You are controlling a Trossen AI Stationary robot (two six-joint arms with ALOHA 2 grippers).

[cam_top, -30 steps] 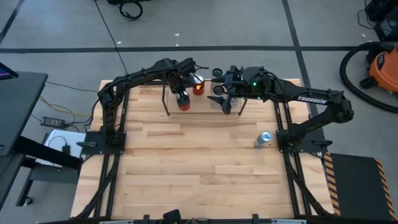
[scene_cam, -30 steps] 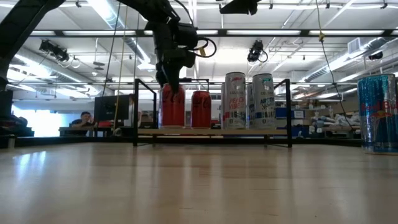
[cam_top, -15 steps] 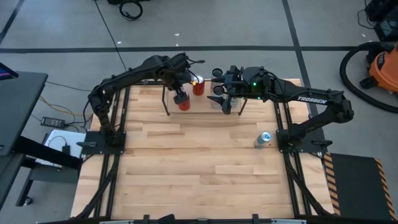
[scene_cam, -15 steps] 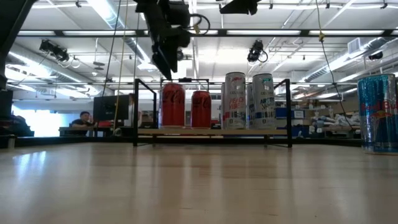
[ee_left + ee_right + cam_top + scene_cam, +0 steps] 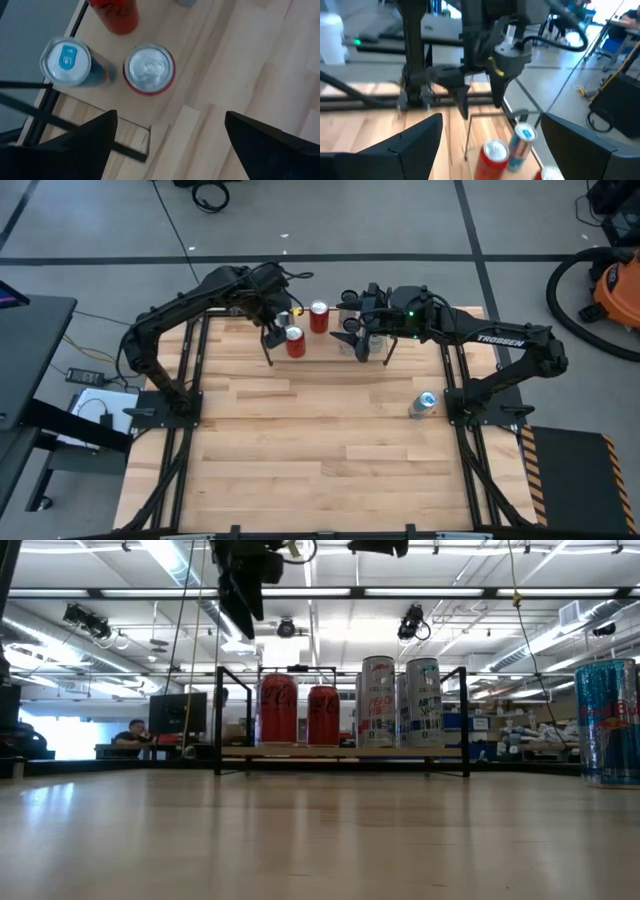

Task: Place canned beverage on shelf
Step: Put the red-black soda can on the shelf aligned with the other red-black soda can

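Left gripper [image 5: 272, 323]: fingers [image 5: 85, 140] spread wide apart, nothing between them. It hangs above the shelf's left end, clear of the cans; in the low view [image 5: 238, 600] it sits well above the can tops. Directly beneath, the left wrist view shows a red can [image 5: 149, 68] from above, silver lid up, standing upright, with a blue-tabbed slim can [image 5: 67, 61] just beside it and a second red can [image 5: 113, 14] beyond.

Right gripper [image 5: 352, 330]: fingers [image 5: 405, 142] also spread, empty. It is over the shelf's right part, above the tall pale cans [image 5: 400, 702].

Shelf [image 5: 340, 752]: low light-wood platform with black rods [image 5: 217, 720], at the table's far edge. On it, per the low view, two red cans [image 5: 278, 708] on the left and several tall pale cans on the right, all upright. The high view shows the red pair [image 5: 296, 341] near the left gripper.

Off the shelf: one blue-and-silver can [image 5: 424, 403] stands upright on the wooden table [image 5: 320, 450], near the right arm's base, well apart from the shelf; it looms at the low view's right edge [image 5: 610, 720].

Background: a person [image 5: 133, 732] seated far behind the table.
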